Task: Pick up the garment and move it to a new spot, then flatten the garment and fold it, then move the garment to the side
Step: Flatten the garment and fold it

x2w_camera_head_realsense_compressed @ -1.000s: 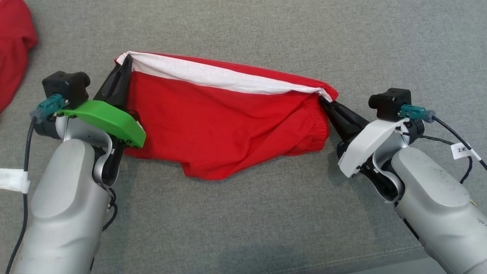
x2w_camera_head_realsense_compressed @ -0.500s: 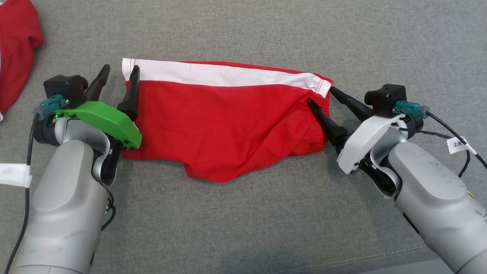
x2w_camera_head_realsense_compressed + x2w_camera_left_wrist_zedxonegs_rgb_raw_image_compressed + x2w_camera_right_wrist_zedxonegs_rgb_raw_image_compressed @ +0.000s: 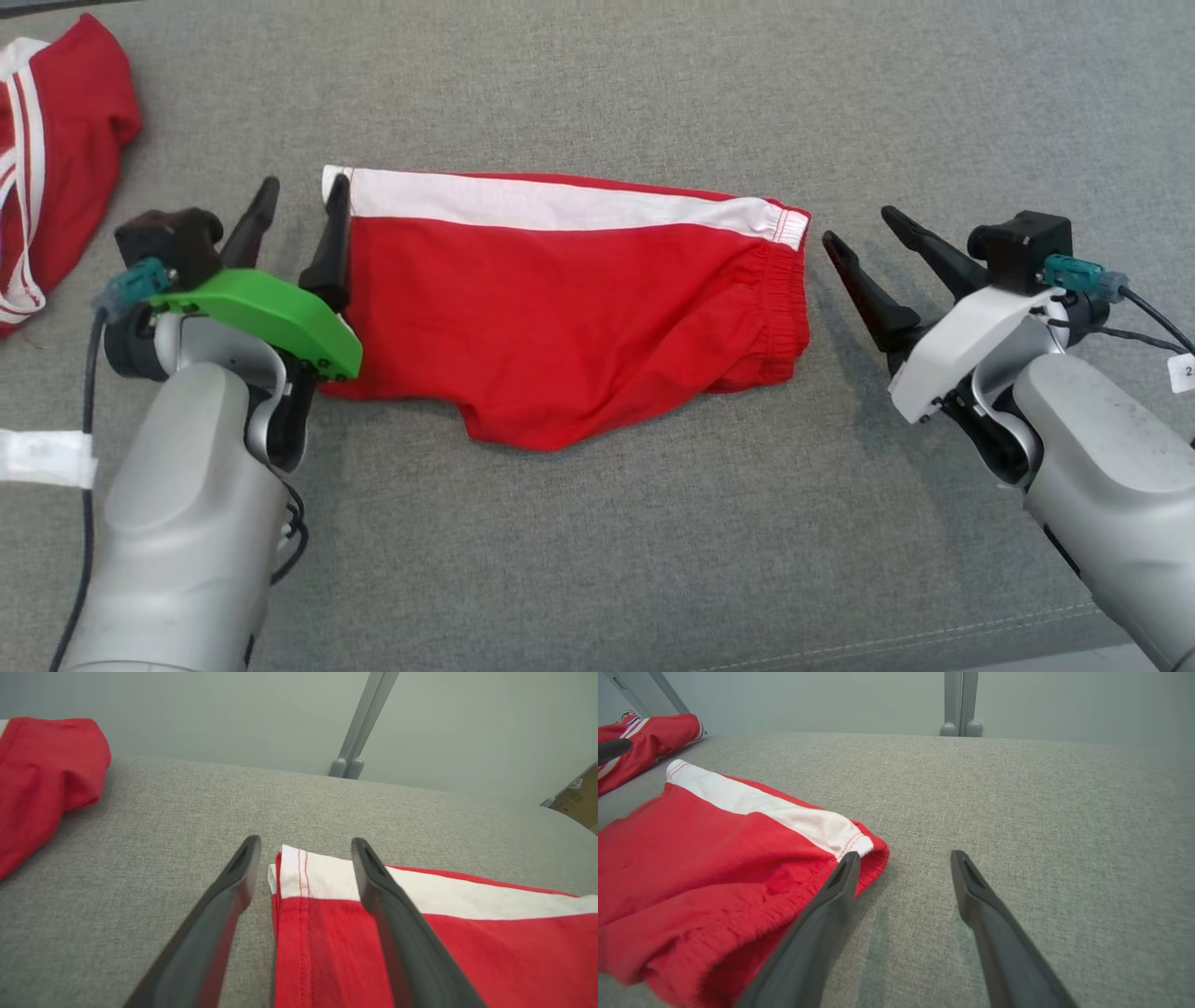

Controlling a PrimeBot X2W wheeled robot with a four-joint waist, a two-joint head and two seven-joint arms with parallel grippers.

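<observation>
The garment (image 3: 569, 299) is a pair of red shorts with a white side stripe, lying folded and mostly flat on the grey fabric surface (image 3: 597, 84). My left gripper (image 3: 301, 189) stands open at its left end, one finger over the cloth and one beside it. In the left wrist view the garment's white-striped corner (image 3: 317, 877) lies between the fingers of the left gripper (image 3: 305, 843). My right gripper (image 3: 861, 226) is open just off the elastic waistband at the right end, holding nothing. In the right wrist view the waistband corner (image 3: 859, 844) sits by the left finger of the right gripper (image 3: 903, 855).
Another red garment with white stripes (image 3: 56, 159) lies bunched at the far left, also seen as a red bundle (image 3: 42, 779) and a far-off heap (image 3: 649, 737). A grey post (image 3: 959, 704) stands beyond the far edge. A seam (image 3: 934, 635) runs near the front edge.
Both grippers went from shut on the garment's ends to open. The shorts dropped flat onto the surface. The right gripper has drawn back to the right, clear of the waistband. The camera shifted slightly.
</observation>
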